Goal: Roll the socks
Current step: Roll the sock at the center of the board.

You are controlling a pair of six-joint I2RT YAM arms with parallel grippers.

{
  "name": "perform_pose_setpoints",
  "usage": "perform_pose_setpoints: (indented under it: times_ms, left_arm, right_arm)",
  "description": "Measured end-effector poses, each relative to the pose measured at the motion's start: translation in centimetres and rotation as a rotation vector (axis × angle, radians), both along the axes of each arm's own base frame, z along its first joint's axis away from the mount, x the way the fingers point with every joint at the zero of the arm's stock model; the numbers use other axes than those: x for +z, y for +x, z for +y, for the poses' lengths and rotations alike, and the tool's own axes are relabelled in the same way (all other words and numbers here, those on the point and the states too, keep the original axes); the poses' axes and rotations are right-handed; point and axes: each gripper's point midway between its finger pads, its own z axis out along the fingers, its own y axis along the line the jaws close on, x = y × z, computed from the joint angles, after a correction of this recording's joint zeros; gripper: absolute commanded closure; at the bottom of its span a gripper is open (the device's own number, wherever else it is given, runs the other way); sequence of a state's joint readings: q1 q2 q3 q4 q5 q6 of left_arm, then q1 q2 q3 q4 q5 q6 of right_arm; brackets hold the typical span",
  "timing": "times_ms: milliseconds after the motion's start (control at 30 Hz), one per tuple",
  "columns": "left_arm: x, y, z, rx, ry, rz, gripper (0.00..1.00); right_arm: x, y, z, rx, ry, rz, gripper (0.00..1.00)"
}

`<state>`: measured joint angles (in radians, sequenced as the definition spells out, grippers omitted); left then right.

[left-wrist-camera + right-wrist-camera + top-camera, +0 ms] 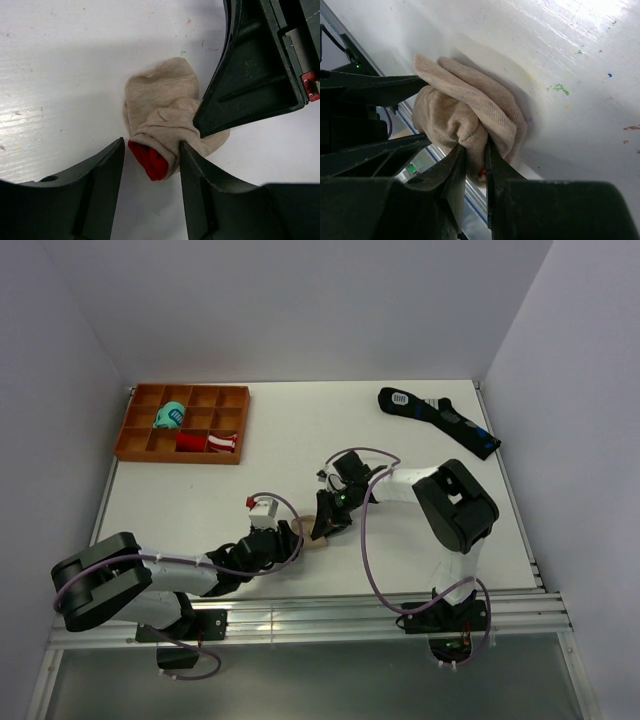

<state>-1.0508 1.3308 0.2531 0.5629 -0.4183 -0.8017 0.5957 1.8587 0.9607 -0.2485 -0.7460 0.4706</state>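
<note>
Your table point(300, 440) is white and glossy, closed in by pale grey walls point(300, 300) on three sides, with a metal rail point(330, 612) along the near edge. In the top view an orange tray point(175, 456) sits at 10 o'clock. It holds a teal bundle point(170, 417) and a red-and-white bundle point(208, 442) in separate compartments. A black sock point(440, 418) lies at 1 o'clock. The socks point(312, 530) are near the table's centre, a little toward 6 o'clock, between both grippers, and there you see only a small beige patch.

The wrist views show more. From the left wrist, the socks are a loose beige bundle with the red end poking out at 6 o'clock. The left gripper point(151, 146) stands spread, one finger on each side of that red end. From the right wrist, the right gripper point(475, 150) is clenched on a fold of the beige fabric. Only these close views show the surface's small marks, such as a green smear point(559, 89).
</note>
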Motion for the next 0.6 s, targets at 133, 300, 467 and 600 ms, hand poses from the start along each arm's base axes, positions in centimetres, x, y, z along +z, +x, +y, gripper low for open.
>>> perform_pose_setpoints:
  times_ms: [133,300,467,600]
  left_arm:
    - [-0.06,0.21,-0.17,-0.008,-0.029,0.005,0.51]
    - [0.03,0.41,-0.24,-0.020,-0.062,0.016,0.57]
    - [0.21,0.61,-0.30,-0.034,-0.086,0.026,0.70]
    - [0.18,0.83,-0.33,-0.041,-0.100,0.037,0.80]
  right_arm:
    - [-0.05,-0.01,0.00,0.011,0.001,0.005,0.88]
    - [-0.07,0.01,-0.05,0.020,0.004,0.004,0.88]
    - [-0.10,0.00,-0.03,0.028,0.012,0.008,0.88]
    - [-0.11,0.01,-0.01,0.034,0.016,0.005,0.87]
